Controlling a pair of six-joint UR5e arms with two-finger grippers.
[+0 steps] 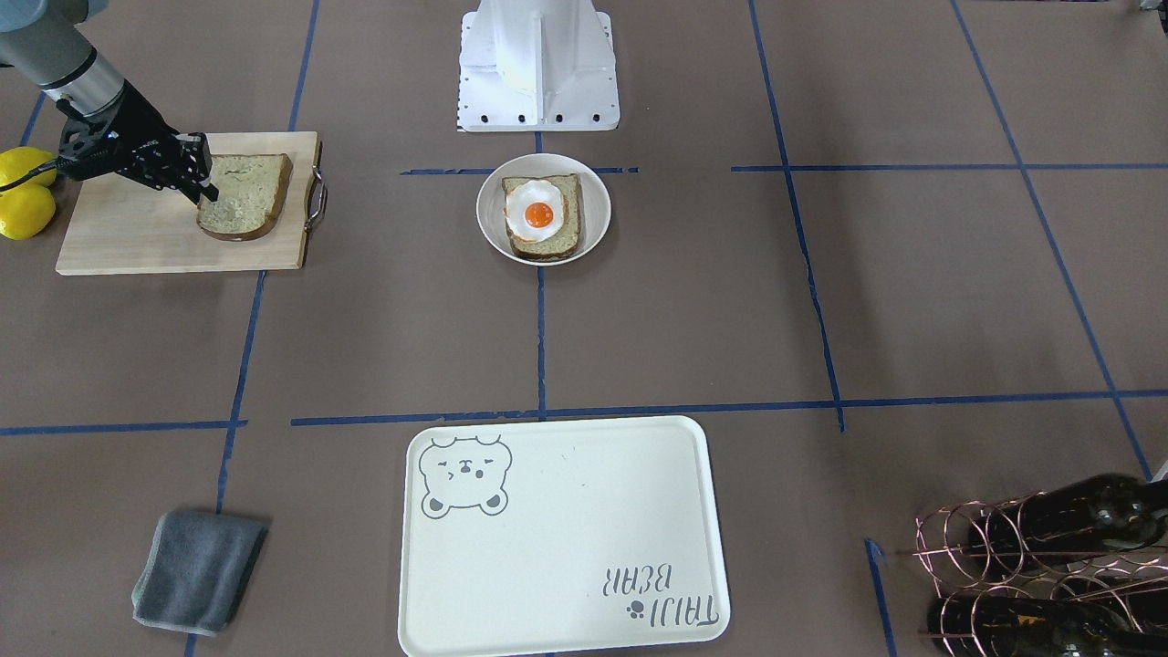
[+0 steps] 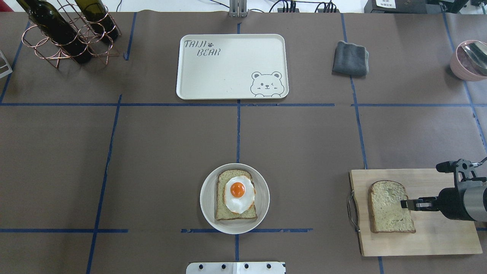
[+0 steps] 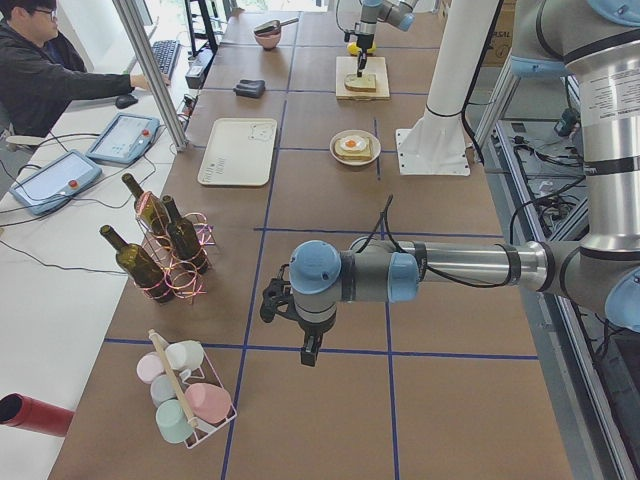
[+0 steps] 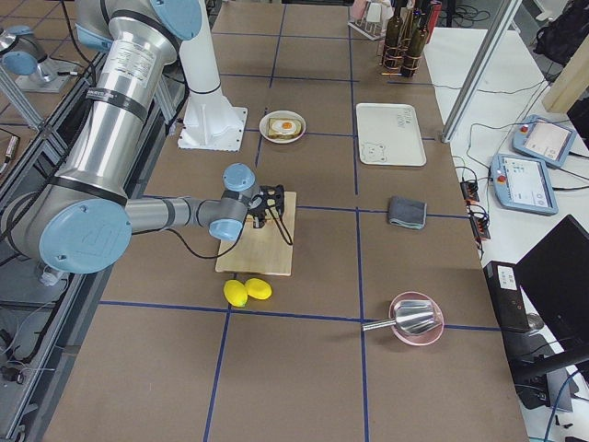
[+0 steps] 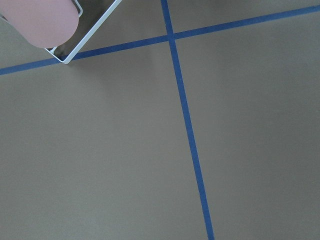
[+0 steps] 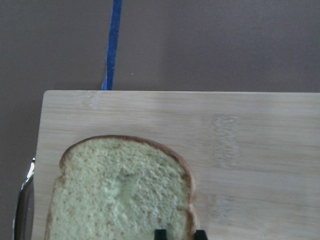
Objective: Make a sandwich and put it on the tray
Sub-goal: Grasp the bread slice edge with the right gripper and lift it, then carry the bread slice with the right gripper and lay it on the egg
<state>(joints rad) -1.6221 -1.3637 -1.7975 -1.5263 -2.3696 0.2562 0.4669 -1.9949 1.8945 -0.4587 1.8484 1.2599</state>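
One bread slice [image 1: 242,196] lies flat on the wooden cutting board [image 1: 137,228]. My right gripper [image 1: 208,187] points down at its edge, jaws nearly together around the crust, as the right wrist view [image 6: 180,234] shows. The slice [image 2: 386,207] and gripper [image 2: 405,204] also show from overhead. The second slice [image 2: 222,213] lies in the round white bowl [image 2: 207,198] with the fried egg [image 2: 239,192] on top. The cream bear tray [image 2: 228,68] holds nothing. My left gripper [image 3: 310,352] hangs over bare table far from these; I cannot tell its state.
Two lemons [image 1: 23,192] lie beside the cutting board. A grey cloth [image 2: 350,58] lies right of the tray. A copper rack with wine bottles [image 2: 64,34] stands far left. A pink bowl [image 2: 470,59] is far right. A cup rack [image 3: 185,400] is near the left arm.
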